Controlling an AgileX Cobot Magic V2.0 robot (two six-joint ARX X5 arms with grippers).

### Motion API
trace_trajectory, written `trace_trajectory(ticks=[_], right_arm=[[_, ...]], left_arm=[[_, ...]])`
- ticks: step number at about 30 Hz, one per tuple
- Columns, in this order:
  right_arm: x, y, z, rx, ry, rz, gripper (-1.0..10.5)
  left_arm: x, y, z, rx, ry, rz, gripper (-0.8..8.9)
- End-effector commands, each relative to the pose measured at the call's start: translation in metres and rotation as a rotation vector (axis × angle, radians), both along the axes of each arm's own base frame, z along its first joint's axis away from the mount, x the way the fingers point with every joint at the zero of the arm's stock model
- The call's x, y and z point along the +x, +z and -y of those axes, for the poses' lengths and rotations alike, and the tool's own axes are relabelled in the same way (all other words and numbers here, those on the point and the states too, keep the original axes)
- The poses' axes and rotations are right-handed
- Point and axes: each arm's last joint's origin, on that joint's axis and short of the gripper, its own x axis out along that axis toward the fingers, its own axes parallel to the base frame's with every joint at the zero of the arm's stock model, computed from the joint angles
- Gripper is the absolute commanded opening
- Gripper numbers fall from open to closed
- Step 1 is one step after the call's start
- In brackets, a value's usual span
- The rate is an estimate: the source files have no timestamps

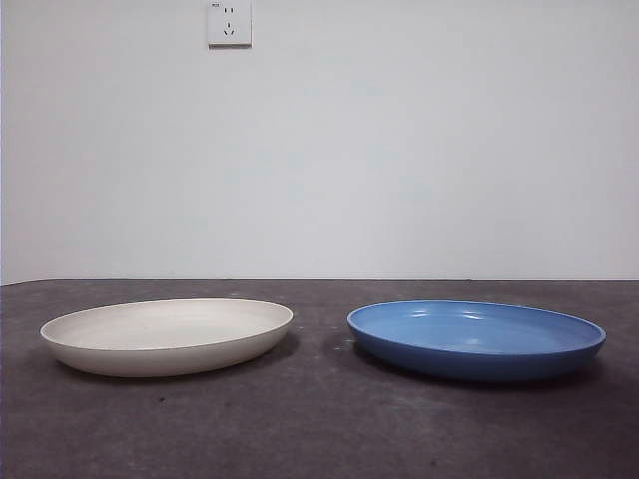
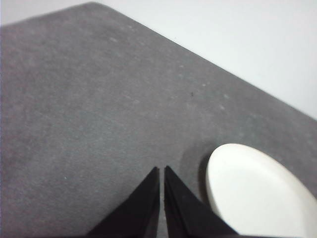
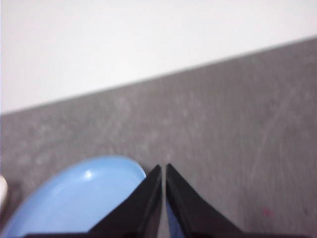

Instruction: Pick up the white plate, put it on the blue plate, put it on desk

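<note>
- White plate (image 1: 167, 336) — sits flat on the desk (image 1: 319, 429), toward the left side of the bench in the front view, rim up, nothing in it. Matte cream, low curved wall.
- Blue plate (image 1: 476, 340) — flat on the desk toward the right side, glossy, with light glints on the inner surface. Nothing in it.
- The two plates lie side by side, apart, with a strip of bare desk between their rims; both about the same way in from the bench's far edge.
- Desk surface: dark grey-brown, mottled, faintly scuffed. Its far edge meets a plain white wall (image 1: 399, 150), which carries a wall socket (image 1: 229, 22) high up, left of centre.
- Left gripper (image 2: 162, 168) — the two black jaws are pressed together, only a thin slit between them, nothing held. It hangs above bare desk just beside the white plate (image 2: 257, 193), not touching it. A far corner of the bench shows beyond the jaws in the left wrist view.
- Right gripper (image 3: 163, 166) — jaws likewise drawn together to a thin slit, holding nothing. The tips sit over the rim of the blue plate (image 3: 79, 198); contact cannot be judged from the right wrist view, which is soft and blurred.
- Neither arm shows in the front view.
- White plate is not on the blue plate — both rest on the desk directly.
</note>
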Motion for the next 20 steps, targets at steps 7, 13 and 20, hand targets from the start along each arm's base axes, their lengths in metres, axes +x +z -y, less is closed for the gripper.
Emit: trace_trajectory(ticks=[7, 13, 20], right_arm=[[-0.015, 0.056, 0.0, 0.014, 0.0, 0.111, 0.1], [-0.021, 0.099, -0.001, -0.023, 0.006, 0.079, 0.1], [-0.016, 0.143, -0.004, -0.133, 0.132, -0.091, 0.1]], left_arm=[[-0.012, 0.062, 0.001, -0.009, -0.018, 0.105, 0.16], [-0.01, 0.098, 0.005, 0.077, -0.17, 0.026, 0.16], [0.006, 0.135, 0.009, 0.139, -0.408, -0.11, 0.16]])
